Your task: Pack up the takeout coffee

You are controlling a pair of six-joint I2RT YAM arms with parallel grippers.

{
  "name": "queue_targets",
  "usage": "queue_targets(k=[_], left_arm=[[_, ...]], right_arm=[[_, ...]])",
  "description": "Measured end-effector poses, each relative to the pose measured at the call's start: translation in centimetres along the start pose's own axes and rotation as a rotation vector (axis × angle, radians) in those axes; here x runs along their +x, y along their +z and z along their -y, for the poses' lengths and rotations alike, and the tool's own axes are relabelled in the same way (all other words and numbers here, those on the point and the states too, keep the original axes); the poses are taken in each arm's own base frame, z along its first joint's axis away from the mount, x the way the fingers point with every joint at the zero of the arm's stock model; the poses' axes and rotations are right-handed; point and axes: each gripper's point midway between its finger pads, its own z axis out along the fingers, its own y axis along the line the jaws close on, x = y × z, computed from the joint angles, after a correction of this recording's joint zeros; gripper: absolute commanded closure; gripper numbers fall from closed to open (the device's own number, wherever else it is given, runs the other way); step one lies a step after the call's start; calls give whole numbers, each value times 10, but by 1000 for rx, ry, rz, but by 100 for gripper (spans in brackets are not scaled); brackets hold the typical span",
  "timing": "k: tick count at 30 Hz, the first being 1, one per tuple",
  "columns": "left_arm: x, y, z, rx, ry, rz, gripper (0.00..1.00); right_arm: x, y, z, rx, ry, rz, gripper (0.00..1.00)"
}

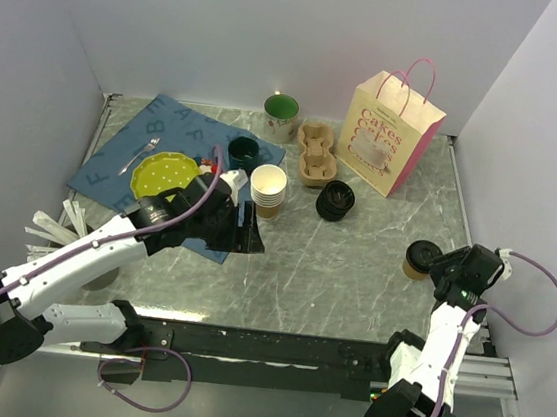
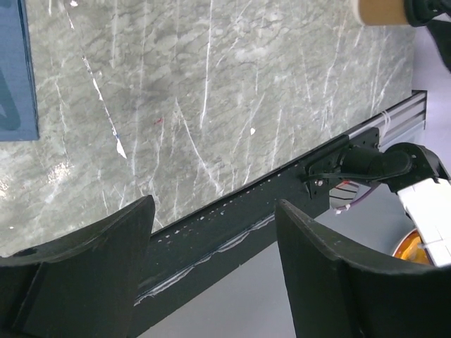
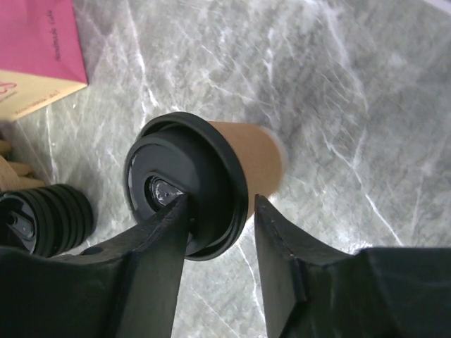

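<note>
The takeout coffee point(image 1: 419, 257) is showing brown with a black lid point(image 3: 204, 162), the far bag point(image 1: 387, 135) cream and pink; white veins are streaking the grey table point(image 1: 351, 277).

Left hand point(image 2: 213, 206) splayed, seemingly above table point(image 2: 211, 105).

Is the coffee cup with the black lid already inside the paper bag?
No, the lidded coffee cup stands on the table, well apart from the paper bag.

Table point(image 1: 351, 277), grey veined marble top. Pale plain walls point(image 1: 279, 27) along its left, far and right sides. Black rail point(image 1: 273, 347) at its near edge.
</note>
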Motion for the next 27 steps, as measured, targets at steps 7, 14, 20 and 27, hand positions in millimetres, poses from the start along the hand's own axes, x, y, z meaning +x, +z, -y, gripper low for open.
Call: queue_targets(k=[7,14,20,27], left_arm=[[-11,-12,10,21,29,28,22],[-20,-21,13,24,48,75,16],[-25,-26,12,21,60,109,4],[-29,-28,10,11,79,133,3]], right_arm=[[4,-3,9,50,32,-17,36],[-15,-27,-6,58,27,-23,33],[-47,-51,-32,13,-2,24,33],[-61,-66,-54,-37,-78,7,34]])
